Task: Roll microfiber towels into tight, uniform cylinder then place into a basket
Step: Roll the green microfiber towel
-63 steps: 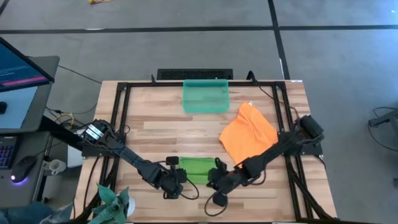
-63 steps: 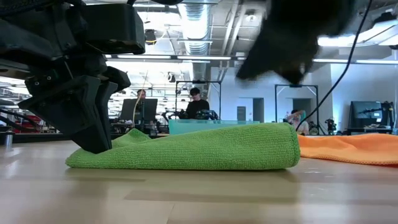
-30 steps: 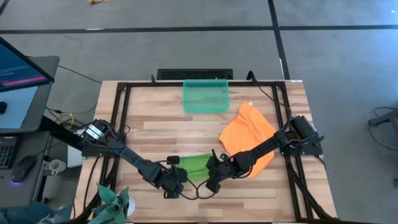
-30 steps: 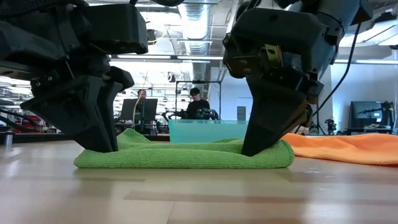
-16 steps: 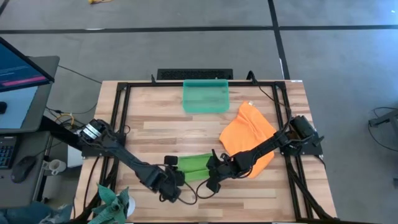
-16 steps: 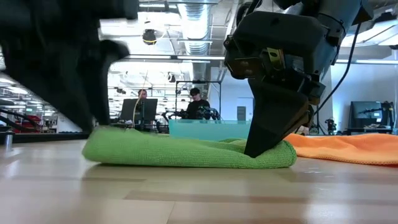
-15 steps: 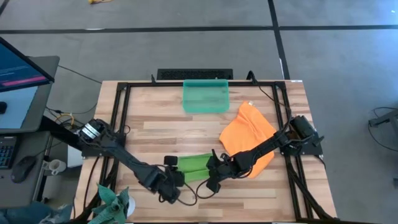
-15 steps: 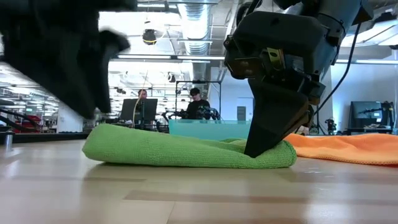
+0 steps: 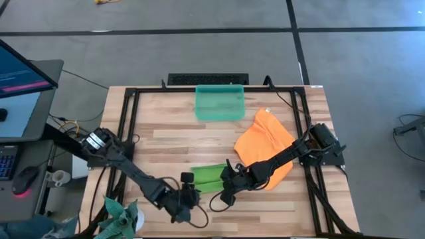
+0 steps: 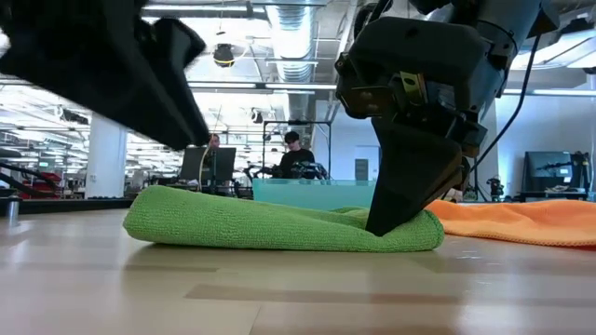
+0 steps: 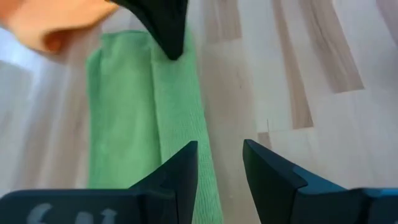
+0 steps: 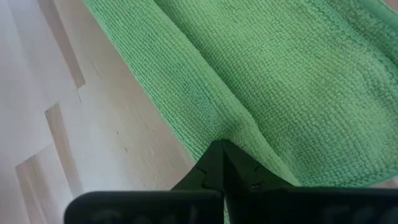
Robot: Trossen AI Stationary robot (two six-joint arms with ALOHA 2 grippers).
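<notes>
The basket point(image 9: 220, 102) stands well beyond both grippers at the table's far edge, translucent teal with low walls; the high view shows nothing inside it; in the low view only a strip of its wall point(image 10: 312, 191) appears behind the cloth, so its floor cannot be checked from there.

The green towel point(image 9: 207, 177) lies between the two grippers near the front of the table, folded into a long flat band with a lengthwise ridge (a loose fold, not a tight cylinder); from table height it point(image 10: 279, 223) reads as a low, thick pad, rounded at both ends. The right gripper point(image 9: 227, 185) has its fingers pressed together and pinching the towel's edge at the end nearest that arm; its wrist view shows the dark tips point(image 12: 221, 163) meeting on a puckered fold of cloth point(image 12: 280, 81). The left gripper point(image 9: 189, 194) is lifted off the cloth at the other end, its fingers point(image 11: 180, 171) spread with bare wood visible between them; the towel point(image 11: 149, 118) stretches away ahead of it.

The orange towel point(image 9: 265, 145) lies spread and rumpled behind the right gripper, partly covered by the right arm; its near edge is hidden there. The left gripper in the low view is a dark blur cut off at the picture's edge.
</notes>
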